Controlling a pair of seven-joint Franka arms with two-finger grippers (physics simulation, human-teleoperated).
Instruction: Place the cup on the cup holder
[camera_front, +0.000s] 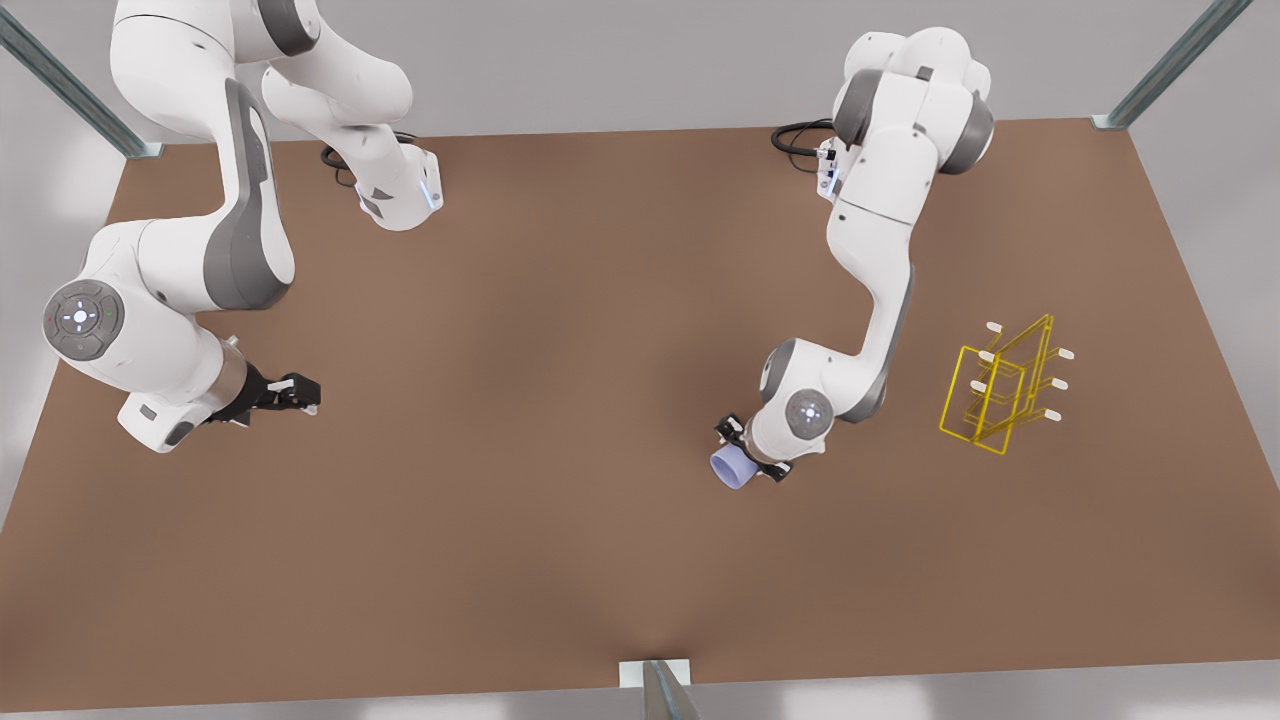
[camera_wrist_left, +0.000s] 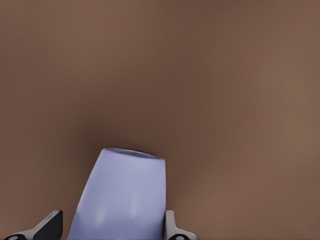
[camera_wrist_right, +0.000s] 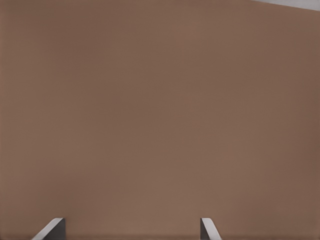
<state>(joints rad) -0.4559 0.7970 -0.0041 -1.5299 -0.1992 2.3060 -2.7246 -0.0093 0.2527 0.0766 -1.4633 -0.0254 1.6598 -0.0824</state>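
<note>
The pale lavender cup (camera_front: 731, 468) is clamped between the fingers of my left gripper (camera_front: 750, 453), right of centre in the front view, low over the brown table. Seen from the left wrist, the cup (camera_wrist_left: 122, 195) tapers away from the camera, leaning slightly, with the left gripper (camera_wrist_left: 112, 222) shut on its sides. The yellow wire cup holder (camera_front: 1003, 392) with white-tipped pegs stands on the table farther toward the front view's right, a short distance from the cup. My right gripper (camera_front: 300, 392) waits open near the front view's left edge, its fingers (camera_wrist_right: 55, 226) apart over bare table.
The brown table (camera_front: 560, 330) spreads wide between the two arms. Both arm bases stand along the far edge. Metal frame posts rise at the far corners, and one post (camera_front: 660, 690) stands at the middle of the near edge.
</note>
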